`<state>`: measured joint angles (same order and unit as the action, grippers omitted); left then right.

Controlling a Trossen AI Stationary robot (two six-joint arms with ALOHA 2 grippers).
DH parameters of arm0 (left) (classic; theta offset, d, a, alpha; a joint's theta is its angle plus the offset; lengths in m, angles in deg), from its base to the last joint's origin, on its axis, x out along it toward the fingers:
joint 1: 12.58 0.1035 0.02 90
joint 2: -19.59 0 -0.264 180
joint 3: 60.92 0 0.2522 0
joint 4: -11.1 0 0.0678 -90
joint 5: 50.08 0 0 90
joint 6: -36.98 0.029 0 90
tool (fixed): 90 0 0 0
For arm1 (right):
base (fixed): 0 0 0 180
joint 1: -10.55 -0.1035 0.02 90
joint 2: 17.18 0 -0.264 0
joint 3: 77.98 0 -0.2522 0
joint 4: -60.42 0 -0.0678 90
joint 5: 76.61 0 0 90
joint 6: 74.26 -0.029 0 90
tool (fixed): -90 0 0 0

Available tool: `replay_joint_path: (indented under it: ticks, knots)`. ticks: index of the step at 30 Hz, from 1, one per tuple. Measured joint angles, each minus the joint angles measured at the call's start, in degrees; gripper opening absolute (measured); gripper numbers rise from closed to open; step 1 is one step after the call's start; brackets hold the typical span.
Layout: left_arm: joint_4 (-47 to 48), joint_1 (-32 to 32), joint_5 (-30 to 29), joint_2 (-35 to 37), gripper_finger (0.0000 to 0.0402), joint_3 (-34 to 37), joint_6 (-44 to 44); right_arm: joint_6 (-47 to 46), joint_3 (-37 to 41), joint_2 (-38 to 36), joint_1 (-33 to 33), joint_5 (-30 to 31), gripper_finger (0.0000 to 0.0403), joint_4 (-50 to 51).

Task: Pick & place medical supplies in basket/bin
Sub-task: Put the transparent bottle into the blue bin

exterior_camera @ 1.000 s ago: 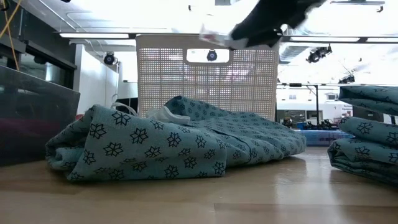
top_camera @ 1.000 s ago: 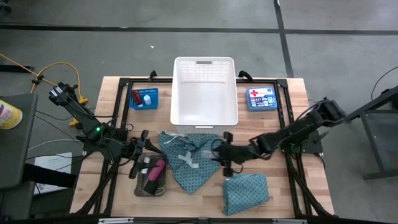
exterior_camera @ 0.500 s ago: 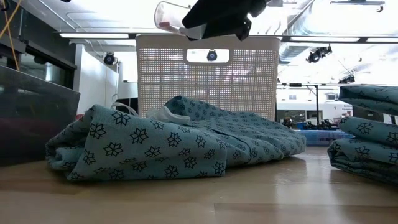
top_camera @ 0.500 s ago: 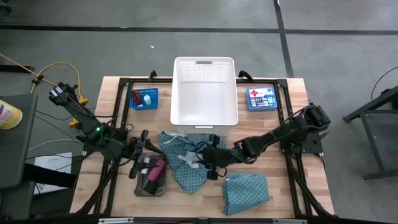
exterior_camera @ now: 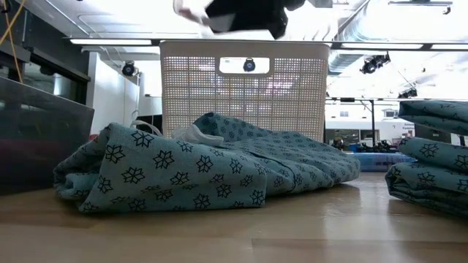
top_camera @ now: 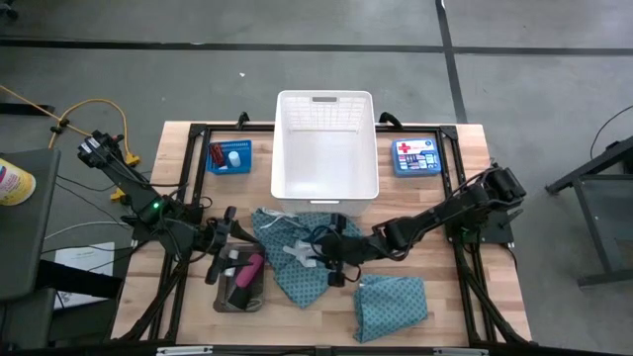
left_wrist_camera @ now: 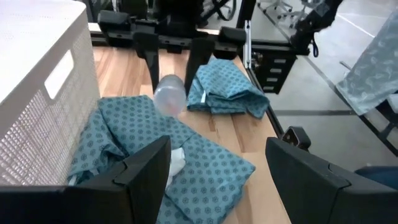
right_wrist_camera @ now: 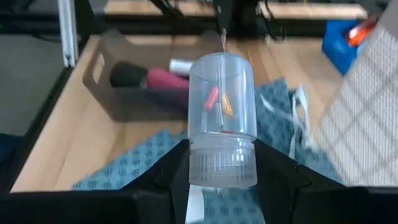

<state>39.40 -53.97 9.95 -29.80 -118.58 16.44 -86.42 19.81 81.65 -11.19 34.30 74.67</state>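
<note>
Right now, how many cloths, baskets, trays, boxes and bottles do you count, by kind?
Teal dotted cloths: 2
Baskets, white slotted plastic and blue mesh: 2
Shallow grey tray: 1
Flat blue red-cross box: 1
Clear pill bottle in right gripper: 1
Total: 7

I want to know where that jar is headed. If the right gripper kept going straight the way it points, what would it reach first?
Probably the grey tray with the pink cylinder. The right gripper, holding a clear jar, points over the spread teal cloth toward it; depth is uncertain.
</note>
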Motion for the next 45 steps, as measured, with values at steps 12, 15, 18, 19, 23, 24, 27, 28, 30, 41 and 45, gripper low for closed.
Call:
replay_joint_path:
  ticks: [12,15,18,19,23,24,27,28,30,41,45]
  knots:
    - [-6.78,3.06,-4.53,-4.13,0.0254,0.0,4.99,6.07,0.0,0.0,0.91,-0.07,0.0133,-12.01]
    - [-11.49,5.41,-3.44,-7.48,0.0254,0.0,8.61,6.42,0.0,0.0,1.06,0.0,0.0133,-12.04]
    - [-13.76,7.47,-2.35,-9.77,0.0254,0.0,10.61,6.42,0.0,0.0,1.22,-0.02,0.0133,-12.02]
    - [-14.42,8.14,-2.09,-10.21,0.0254,0.0,10.71,6.42,0.0,0.0,1.22,-0.02,0.0133,-12.01]
    - [-16.77,11.46,2.45,-11.77,0.0254,0.0,10.82,6.44,0.0,0.0,1.22,-0.03,0.0133,-11.94]
    - [-17.38,12.15,3.8,-12.15,0.0254,0.0,10.83,6.44,0.0,0.0,1.22,-0.04,0.0133,-11.94]
    - [-19.42,14.06,7.43,-13.33,0.0254,0.0,11.71,6.44,0.0,0.0,1.22,-0.04,0.0133,-11.94]
    - [-19.86,14.49,8.21,-13.81,0.0254,0.0,12.13,6.44,0.0,0.0,1.22,-0.07,0.0133,-11.94]
    - [-21.11,15.25,9.18,-14.5,0.0254,0.0,12.84,6.44,0.0,0.0,1.22,-0.1,0.0133,-11.93]
    - [-24.05,17.0,13.42,-15.69,0.0237,0.0,14.62,6.46,0.0,0.0,1.22,-0.09,0.0133,-11.46]
    - [-24.04,17.0,13.42,-15.69,0.0201,0.0,14.62,6.46,0.0,0.0,1.22,-0.09,0.0133,-11.45]
